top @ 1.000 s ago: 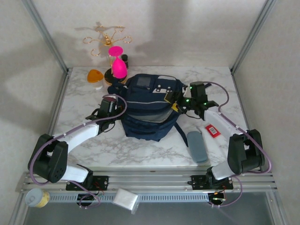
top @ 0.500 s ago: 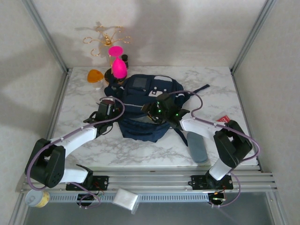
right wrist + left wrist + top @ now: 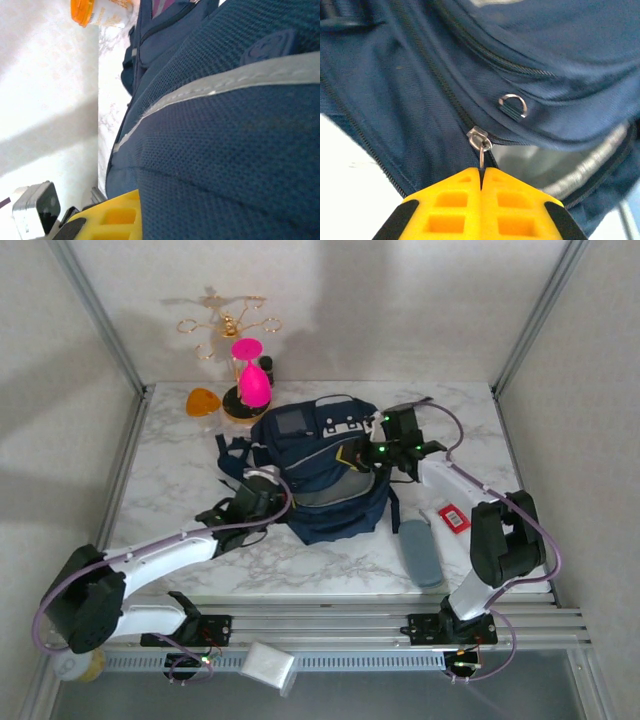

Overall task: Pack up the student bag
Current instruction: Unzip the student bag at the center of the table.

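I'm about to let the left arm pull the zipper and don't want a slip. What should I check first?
1. Left gripper shut on the zipper pull: ok.
2. Right gripper gripping the student bag: cannot tell, though it is pressed close to the fabric.
3. Student bag partly open, grey lining showing: ok.
4. Grey case packed: not ok, lying on the table.
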